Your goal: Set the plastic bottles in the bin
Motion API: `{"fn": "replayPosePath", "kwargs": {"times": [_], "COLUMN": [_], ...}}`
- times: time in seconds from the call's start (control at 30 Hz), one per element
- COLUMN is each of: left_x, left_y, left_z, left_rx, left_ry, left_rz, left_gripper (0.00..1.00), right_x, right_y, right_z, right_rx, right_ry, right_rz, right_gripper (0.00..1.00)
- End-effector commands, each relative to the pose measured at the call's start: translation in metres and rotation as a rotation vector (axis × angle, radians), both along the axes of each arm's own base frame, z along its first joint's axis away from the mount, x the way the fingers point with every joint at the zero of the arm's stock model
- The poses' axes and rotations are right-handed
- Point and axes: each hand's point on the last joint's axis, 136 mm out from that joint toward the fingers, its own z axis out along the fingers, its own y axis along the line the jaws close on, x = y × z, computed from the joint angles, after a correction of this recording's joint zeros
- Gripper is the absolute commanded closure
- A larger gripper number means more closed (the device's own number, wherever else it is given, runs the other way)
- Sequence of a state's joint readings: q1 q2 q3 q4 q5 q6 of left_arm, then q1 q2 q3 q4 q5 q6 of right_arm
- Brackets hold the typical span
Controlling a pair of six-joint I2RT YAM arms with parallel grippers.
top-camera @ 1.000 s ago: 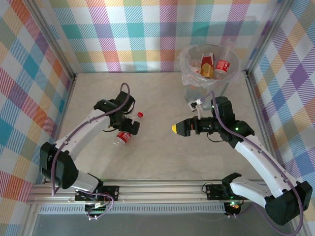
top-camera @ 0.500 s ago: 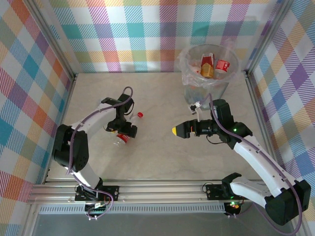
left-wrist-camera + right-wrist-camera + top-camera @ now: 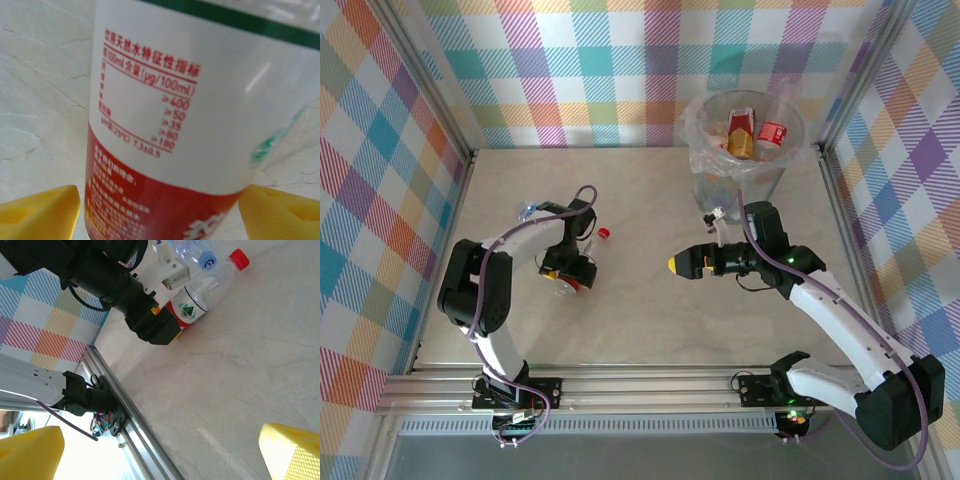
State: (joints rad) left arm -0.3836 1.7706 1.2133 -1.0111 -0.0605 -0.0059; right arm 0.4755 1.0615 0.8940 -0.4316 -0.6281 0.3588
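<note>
A clear plastic bottle [image 3: 603,234] with a red cap and a red-and-white label [image 3: 165,125] lies on the table left of centre. My left gripper [image 3: 570,272] is down over its body. The yellow fingers [image 3: 40,212] flank the label, the right one against it and the left one a sliver away, so the gripper is open. A second clear bottle with a blue cap [image 3: 527,212] lies just beyond it, also seen in the right wrist view [image 3: 202,255]. My right gripper [image 3: 680,264] hovers open and empty at mid-table. The bin [image 3: 740,185] stands at the back right.
Several bottles [image 3: 752,132] with red and orange labels lie inside the bin's clear liner. Checked walls close off the table on the left, back and right. An aluminium rail [image 3: 650,380] runs along the near edge. Bare tabletop [image 3: 235,380] lies between the two grippers.
My left gripper has come down over the red-capped bottle and its jaws have narrowed around it. The left arm has folded back, uncovering the blue-capped bottle. The right arm has barely moved.
</note>
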Motion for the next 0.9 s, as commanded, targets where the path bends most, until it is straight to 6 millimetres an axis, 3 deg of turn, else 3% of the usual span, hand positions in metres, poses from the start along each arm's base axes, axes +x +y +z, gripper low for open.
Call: {"fn": "replayPosePath", "kwargs": {"times": [0.0,0.27,0.5,0.67,0.87], "left_x": [-0.008,-0.013,-0.015,-0.013,-0.01], "left_y": [0.001,-0.005,-0.017,-0.036,-0.068], "left_z": [-0.01,-0.015,-0.01,0.006,0.039], "left_rx": [-0.001,0.006,-0.005,-0.086,-0.231], "left_ry": [0.052,0.066,0.039,-0.012,-0.085], "left_rz": [0.011,-0.003,-0.018,-0.013,-0.022], "left_gripper": [0.2,0.27,0.41,0.47,0.51], "right_x": [0.001,0.003,0.019,0.025,0.032], "right_y": [0.002,0.001,-0.015,-0.03,-0.055], "right_z": [-0.002,-0.005,-0.014,-0.011,-0.011], "right_rx": [0.011,-0.003,-0.056,-0.036,-0.049], "right_ry": [-0.011,-0.005,0.0,0.022,0.053], "right_rz": [0.006,-0.011,-0.164,-0.28,-0.435], "right_gripper": [0.0,0.0,0.0,0.0,0.01]}}
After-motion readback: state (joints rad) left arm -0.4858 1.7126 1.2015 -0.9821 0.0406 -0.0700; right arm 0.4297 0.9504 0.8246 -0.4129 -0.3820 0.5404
